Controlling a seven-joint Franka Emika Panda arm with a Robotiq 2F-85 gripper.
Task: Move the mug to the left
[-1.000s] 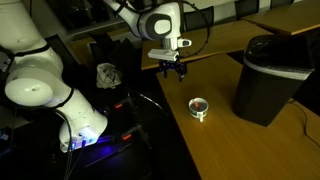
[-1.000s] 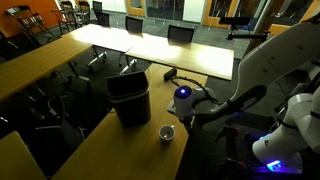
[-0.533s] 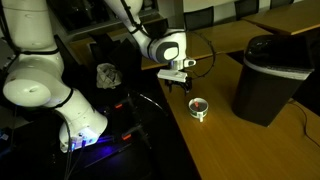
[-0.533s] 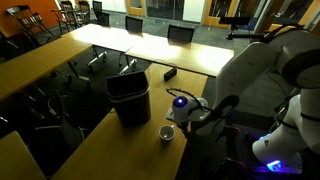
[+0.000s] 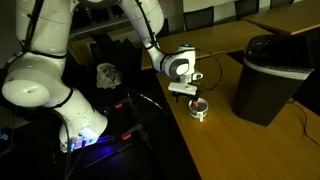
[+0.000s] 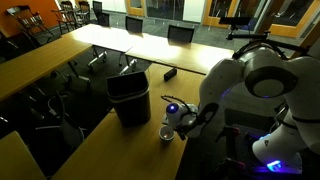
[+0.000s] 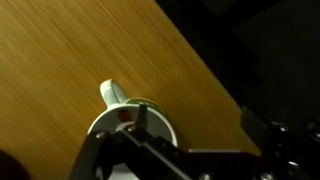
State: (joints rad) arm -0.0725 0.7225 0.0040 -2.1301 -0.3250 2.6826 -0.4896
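Observation:
The mug (image 5: 199,110) is small, pale and round with a small red thing inside. It stands on the wooden table (image 5: 235,150) near the table's edge, and also shows in an exterior view (image 6: 167,132). My gripper (image 5: 190,96) hangs right over it, fingers pointing down. In the wrist view the mug (image 7: 125,122) fills the lower left, its handle pointing up-left. One dark finger lies across its rim and the other stands well off to the right, so the gripper (image 7: 195,120) is open. The mug's lower part is hidden by the gripper body.
A tall black bin (image 5: 270,75) stands on the table close to the mug; it also shows in an exterior view (image 6: 130,98). The table edge runs just beside the mug, with dark floor and cables beyond. More tables and chairs stand behind.
The arm has come almost straight down towards the mug. The gripper now sits right over the mug. The mug has not moved.

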